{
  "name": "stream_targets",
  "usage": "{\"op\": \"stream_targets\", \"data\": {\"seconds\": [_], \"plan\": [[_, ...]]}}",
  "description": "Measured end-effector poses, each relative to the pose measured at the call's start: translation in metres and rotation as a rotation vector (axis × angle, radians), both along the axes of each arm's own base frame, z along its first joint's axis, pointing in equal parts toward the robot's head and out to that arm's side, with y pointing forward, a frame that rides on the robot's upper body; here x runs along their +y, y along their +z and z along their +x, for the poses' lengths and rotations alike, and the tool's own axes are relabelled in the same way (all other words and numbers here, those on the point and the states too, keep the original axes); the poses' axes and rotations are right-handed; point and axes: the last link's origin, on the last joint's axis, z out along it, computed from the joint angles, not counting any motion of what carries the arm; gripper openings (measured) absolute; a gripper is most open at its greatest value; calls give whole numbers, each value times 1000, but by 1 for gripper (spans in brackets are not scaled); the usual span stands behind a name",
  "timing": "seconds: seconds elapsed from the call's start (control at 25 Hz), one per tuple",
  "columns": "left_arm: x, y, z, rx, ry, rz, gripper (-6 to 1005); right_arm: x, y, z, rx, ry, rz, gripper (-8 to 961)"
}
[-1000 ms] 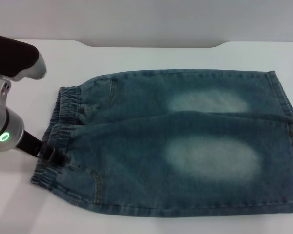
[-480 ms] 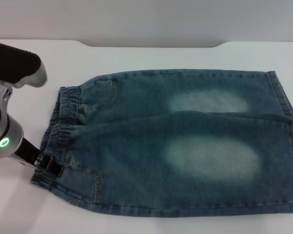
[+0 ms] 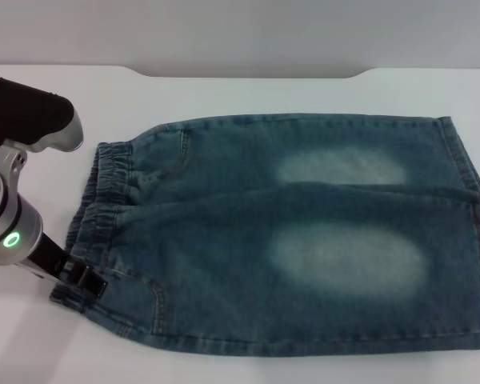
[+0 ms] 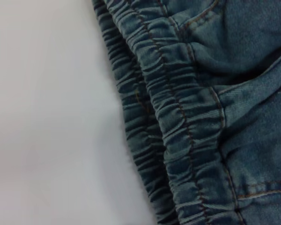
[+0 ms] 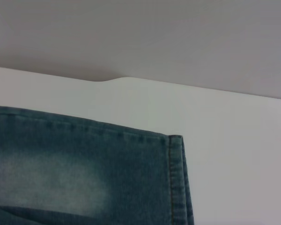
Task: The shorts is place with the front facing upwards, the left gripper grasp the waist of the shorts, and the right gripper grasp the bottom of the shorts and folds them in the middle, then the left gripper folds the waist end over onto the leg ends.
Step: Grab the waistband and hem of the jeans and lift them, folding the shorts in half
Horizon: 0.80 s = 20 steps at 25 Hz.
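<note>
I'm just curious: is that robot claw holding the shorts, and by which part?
The left gripper sits at the waistband of the shorts, but a grip cannot be confirmed.

Blue denim shorts (image 3: 304,240) flat, folded lengthwise; gathered waist (image 3: 92,232) at robot's left, hems (image 3: 476,232) right.

- You had a white table (image 3: 248,92) filling most of your head view.
- Its far edge showed a shallow notch (image 3: 252,76).
- Behind it stood a plain grey wall (image 3: 240,32), evenly lit.
</note>
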Motion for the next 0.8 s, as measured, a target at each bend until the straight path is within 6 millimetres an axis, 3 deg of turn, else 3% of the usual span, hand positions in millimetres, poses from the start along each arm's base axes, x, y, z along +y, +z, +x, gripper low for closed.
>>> {"op": "stream_targets", "data": {"seconds": [0.44,0.8], "plan": [[1,-3,-2,-4,11,-9,827,-4,1,-3,3,1,2,665],[-1,-5,1,9,-8,-16,570,-8,4,-6,1,6,3,665]]}}
